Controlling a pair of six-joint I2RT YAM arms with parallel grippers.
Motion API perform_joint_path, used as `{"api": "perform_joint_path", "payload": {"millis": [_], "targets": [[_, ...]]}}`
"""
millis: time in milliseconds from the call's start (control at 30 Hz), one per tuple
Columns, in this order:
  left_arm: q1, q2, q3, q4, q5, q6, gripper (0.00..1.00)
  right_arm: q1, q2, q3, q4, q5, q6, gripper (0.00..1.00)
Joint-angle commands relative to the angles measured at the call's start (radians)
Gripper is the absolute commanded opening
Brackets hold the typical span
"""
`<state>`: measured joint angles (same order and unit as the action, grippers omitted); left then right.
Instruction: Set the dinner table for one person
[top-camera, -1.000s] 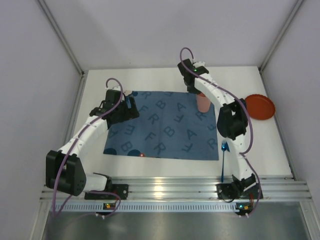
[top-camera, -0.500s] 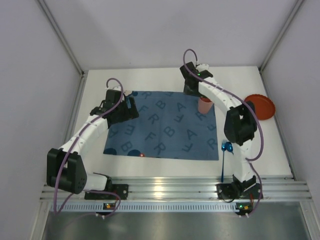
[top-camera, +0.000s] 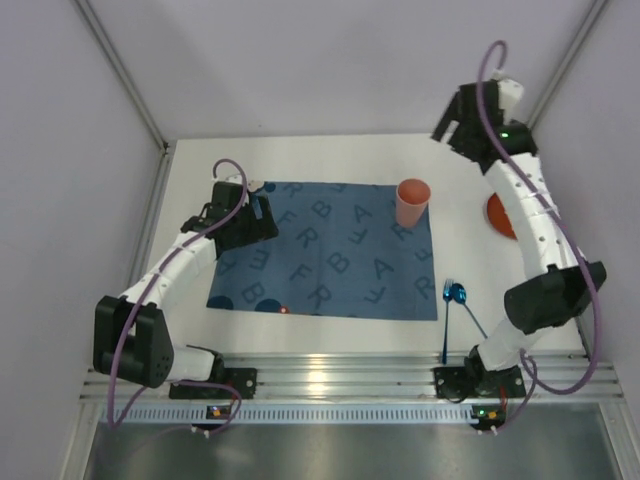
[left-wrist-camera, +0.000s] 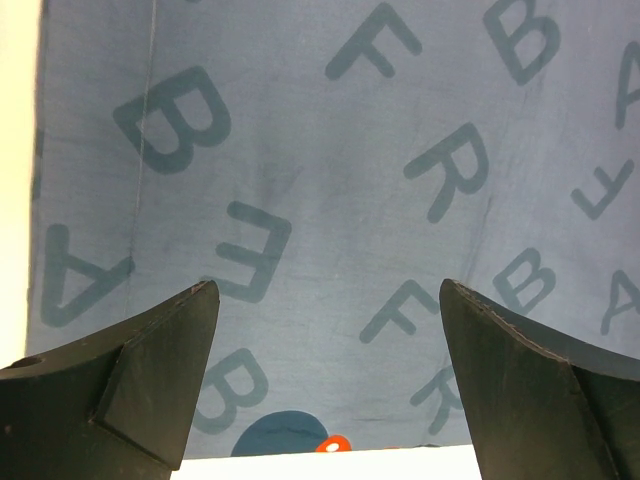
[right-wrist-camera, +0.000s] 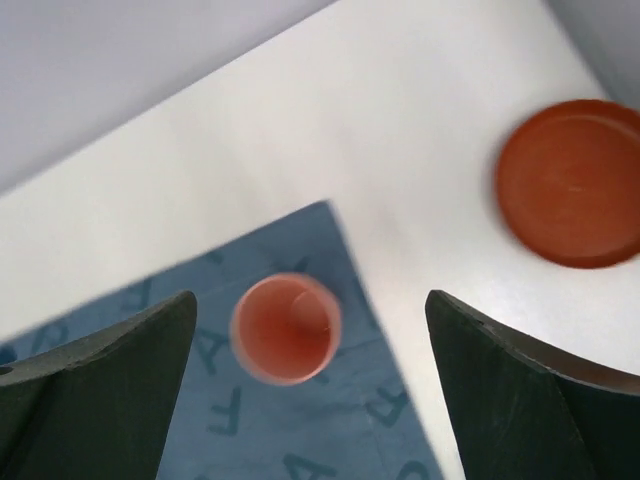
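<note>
The plain white matte rectangular bench (top-camera: 320, 160) carries a blue letter-printed cloth mat (top-camera: 330, 255). Left claw (left-wrist-camera: 328, 290) hangs over the mat — spread, empty. Right claw (right-wrist-camera: 310, 300) — spread, empty — hangs well apart from an upright pink plastic cup (right-wrist-camera: 285, 328) on the mat's corner.

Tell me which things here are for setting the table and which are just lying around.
For the job: dinner table, pink cup, red plate, blue spoon, lettered blue mat.
Lying about: nothing; small orange bit at mat's near edge is part of its print.
</note>
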<state>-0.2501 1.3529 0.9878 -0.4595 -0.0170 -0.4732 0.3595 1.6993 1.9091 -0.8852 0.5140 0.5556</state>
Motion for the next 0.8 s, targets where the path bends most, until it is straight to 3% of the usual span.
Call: {"api": "perform_joint_path", "payload": {"millis": [0, 100, 200, 567, 767], "targets": [[0.005, -0.024, -0.035, 0.064, 0.044, -0.021, 0.97, -0.303, -0.040, -0.109, -0.006, -0.112, 0.046, 0.97], [0.005, -0.026, -0.060, 0.076, 0.080, -0.036, 0.97, -0.424, 0.076, -0.070, -0.050, -0.169, -0.006, 0.96], [0.005, -0.028, -0.078, 0.093, 0.087, -0.045, 0.97, -0.465, 0.230, 0.023, -0.122, -0.180, -0.034, 0.95], [0.005, 0.005, -0.081, 0.111, 0.075, -0.056, 0.97, -0.502, 0.531, 0.182, -0.146, -0.210, -0.071, 0.93], [0.005, 0.011, -0.087, 0.104, 0.068, -0.058, 0.97, -0.505, 0.608, 0.137, -0.138, -0.189, -0.066, 0.81]]}}
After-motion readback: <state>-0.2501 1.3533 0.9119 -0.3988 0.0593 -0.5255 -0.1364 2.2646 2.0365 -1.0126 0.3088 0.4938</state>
